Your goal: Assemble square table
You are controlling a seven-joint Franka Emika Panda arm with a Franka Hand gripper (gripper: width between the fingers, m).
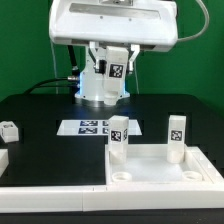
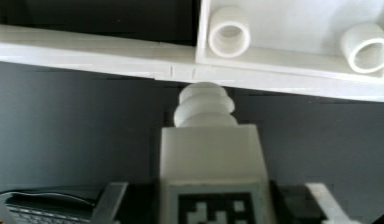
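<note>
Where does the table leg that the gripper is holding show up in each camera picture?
Exterior view: the held leg hangs at upper centre under the gripper, tag facing the camera.
Wrist view: the held leg is large in the middle of the picture, its rounded end towards the white slab.
Shared landmark: the square tabletop with its round corner holes.

No words or numbers are legible; only black-and-white tag patterns mark the held leg point(image 2: 210, 150), two standing legs point(image 1: 118, 135) and the marker board point(image 1: 95, 127).
</note>
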